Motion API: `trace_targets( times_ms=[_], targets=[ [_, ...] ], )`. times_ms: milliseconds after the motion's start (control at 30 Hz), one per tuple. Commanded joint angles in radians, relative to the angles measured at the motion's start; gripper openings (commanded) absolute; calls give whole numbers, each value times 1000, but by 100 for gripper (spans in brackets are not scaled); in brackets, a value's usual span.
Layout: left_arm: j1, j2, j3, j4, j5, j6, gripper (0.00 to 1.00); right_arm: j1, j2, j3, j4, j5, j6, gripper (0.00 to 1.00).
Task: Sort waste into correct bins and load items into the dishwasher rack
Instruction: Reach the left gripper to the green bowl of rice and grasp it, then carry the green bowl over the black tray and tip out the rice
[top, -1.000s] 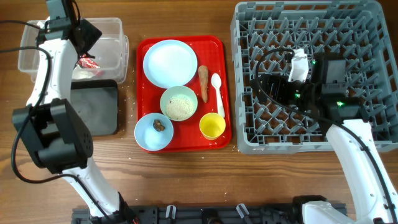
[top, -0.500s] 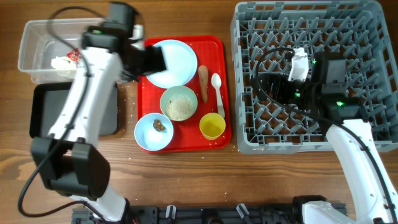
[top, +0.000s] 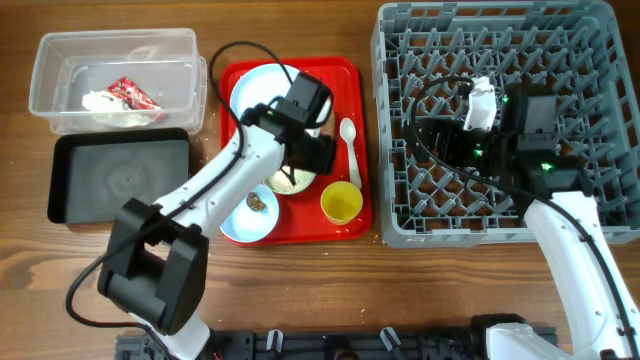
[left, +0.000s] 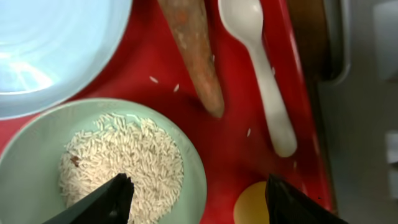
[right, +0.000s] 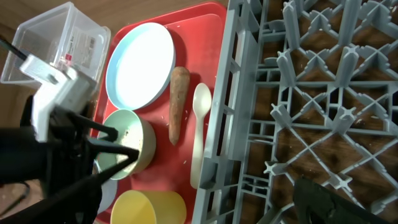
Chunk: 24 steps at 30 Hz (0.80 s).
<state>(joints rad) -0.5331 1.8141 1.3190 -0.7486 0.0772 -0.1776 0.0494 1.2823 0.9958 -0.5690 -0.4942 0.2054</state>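
Observation:
My left gripper (top: 312, 165) is open and empty, low over the red tray; in the left wrist view (left: 199, 199) its fingers straddle the rim of the bowl of white rice (left: 118, 162) and the yellow cup (left: 261, 205). The orange-brown stick (left: 193, 56) and white spoon (left: 261, 68) lie just beyond, beside the pale plate (top: 262, 95). A second bowl (top: 238, 220) holds a brown lump (top: 256, 201). The clear tub (top: 60, 50) holds the red-and-white wrapper (top: 130, 93) and white tissue (top: 105, 105). The black tray (top: 120, 180) sits below it. My right gripper (top: 428, 138) is open and empty over the grey rack (top: 600, 60).
The flat red serving tray (top: 352, 228) sits between the bins and the rack, its right edge close to the rack wall (right: 217, 124). Loose rice grains lie on the tray (left: 163, 83). Bare wooden table (top: 320, 290) runs along the front.
My left arm has swung from over the clear tub, across to the right, and down over the rice bowl on the red tray. The right arm has not moved.

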Motion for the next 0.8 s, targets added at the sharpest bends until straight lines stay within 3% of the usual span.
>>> trace_targets(
  times_ms=[0,167,333,467,633,667,700,767],
  targets=[
    [-15,6,-60,39,-15,70,68,2,8,23,0,-16,8,100],
    [-15,8,-129,114,-16,71,61,2,8,23,0,-16,8,100],
    [-15,24,-161,145,-15,93,48,2,8,23,5,-16,9,100],
    [-15,40,-185,186,-19,93,45,2,8,23,3,-16,8,100],
    [-15,49,-188,201,-19,92,25,2,8,23,5,-16,8,100],
    [-15,49,-188,204,-19,92,19,2,8,23,6,-16,8,100],
    [-15,49,-188,208,-19,92,6,2,8,23,6,-16,8,100],
    [-15,48,-186,215,-19,92,4,2,8,23,6,-16,8,100]
  ],
)
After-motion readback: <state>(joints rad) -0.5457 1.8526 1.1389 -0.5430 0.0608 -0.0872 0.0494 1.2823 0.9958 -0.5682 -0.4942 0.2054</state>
